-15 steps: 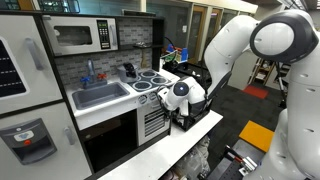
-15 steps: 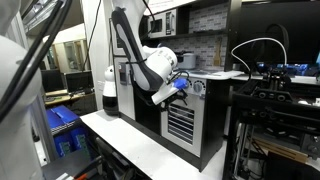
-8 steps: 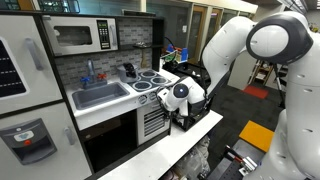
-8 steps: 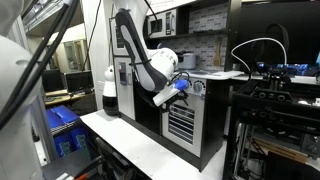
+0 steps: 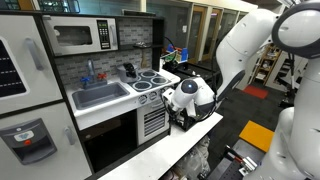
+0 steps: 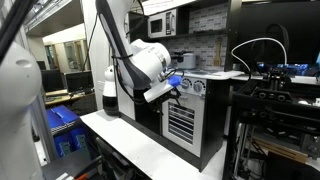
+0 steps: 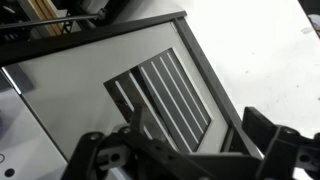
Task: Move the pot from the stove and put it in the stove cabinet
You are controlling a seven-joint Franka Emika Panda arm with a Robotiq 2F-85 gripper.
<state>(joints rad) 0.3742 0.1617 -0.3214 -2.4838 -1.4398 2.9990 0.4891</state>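
A small silver pot (image 5: 128, 71) stands on the toy kitchen's counter beside the stove burners (image 5: 150, 76). The stove cabinet's slatted door (image 5: 153, 122) is below the burners and looks shut; it also shows in an exterior view (image 6: 182, 122) and fills the wrist view (image 7: 165, 95). My gripper (image 5: 174, 106) hangs in front of the cabinet's upper part, well below and to the right of the pot. In the wrist view its fingers (image 7: 180, 150) are spread apart with nothing between them.
A grey sink (image 5: 100, 95) with a faucet lies left of the stove, and a microwave (image 5: 82, 37) sits above. A white table (image 5: 170, 150) runs along the front of the kitchen. Dark equipment racks (image 6: 275, 110) stand nearby.
My upper arm has swung to the right and the wrist has turned slightly. The gripper stays in front of the stove cabinet. The pot has not moved.
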